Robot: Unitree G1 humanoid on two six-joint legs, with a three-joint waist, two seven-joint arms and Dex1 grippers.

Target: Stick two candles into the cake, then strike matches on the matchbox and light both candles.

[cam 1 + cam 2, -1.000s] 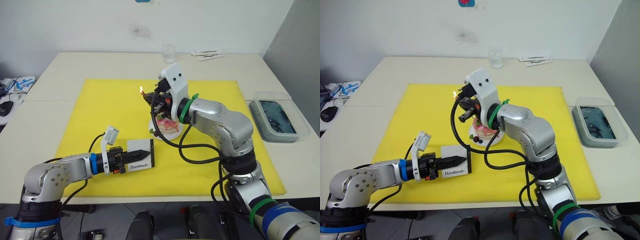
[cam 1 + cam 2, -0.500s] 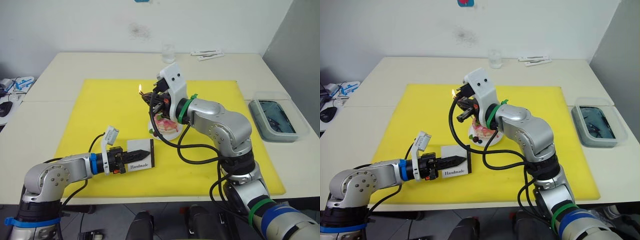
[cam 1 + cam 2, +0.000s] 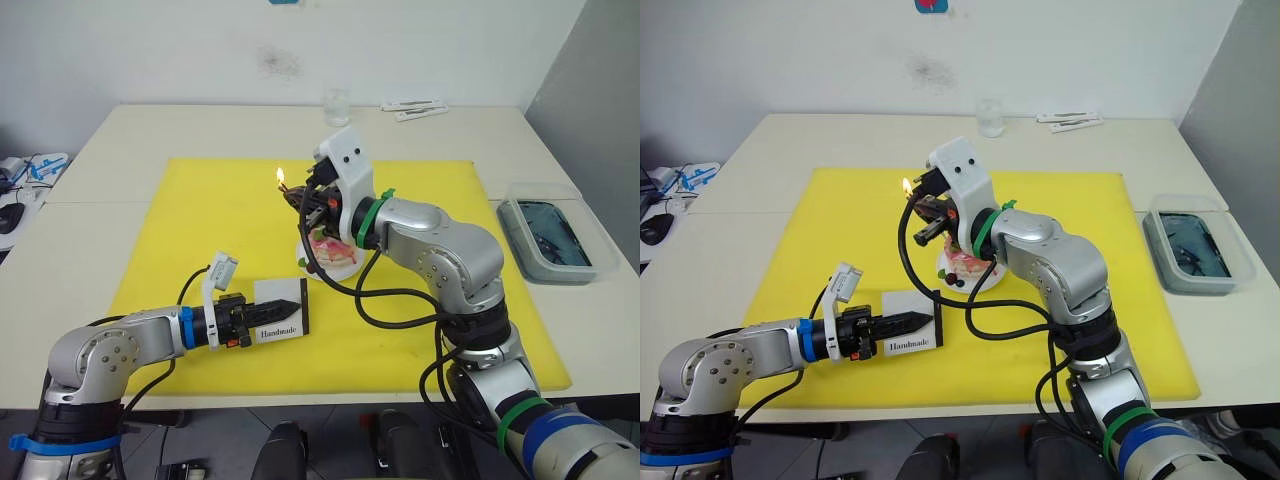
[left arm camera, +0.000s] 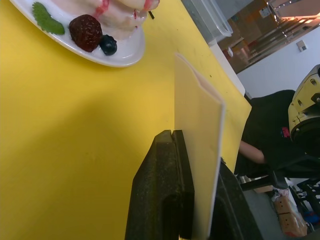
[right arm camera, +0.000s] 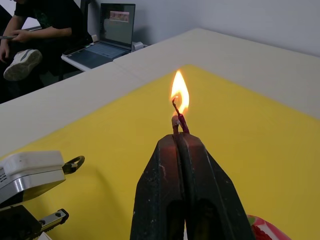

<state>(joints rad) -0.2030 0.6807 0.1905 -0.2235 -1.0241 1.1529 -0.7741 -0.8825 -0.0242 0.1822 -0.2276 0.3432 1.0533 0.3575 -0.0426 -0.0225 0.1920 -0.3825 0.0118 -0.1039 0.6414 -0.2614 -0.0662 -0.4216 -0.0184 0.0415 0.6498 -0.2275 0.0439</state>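
The small pink cake [image 3: 334,250] sits on its white plate [image 4: 125,50] in the middle of the yellow mat [image 3: 200,220]. Just above the cake's left side, my right gripper [image 3: 298,197] is shut on a short match [image 5: 176,121]. The match's tip burns with a steady flame [image 3: 906,185]. The candles are hidden behind my right wrist and fingers. Low over the mat's front, my left gripper [image 3: 294,303] is shut on the white "Handmade" matchbox [image 3: 280,320], holding it flat with its dark strip toward the cake.
A clear glass [image 3: 337,105] and white strips [image 3: 415,108] lie at the table's far edge. A grey tray with dark contents [image 3: 548,238] stands at the right. Cables and small items [image 3: 25,170] sit at the far left. A seated person [image 5: 40,30] is beside a laptop.
The right gripper has held the burning match still. The left gripper and matchbox have stayed put.
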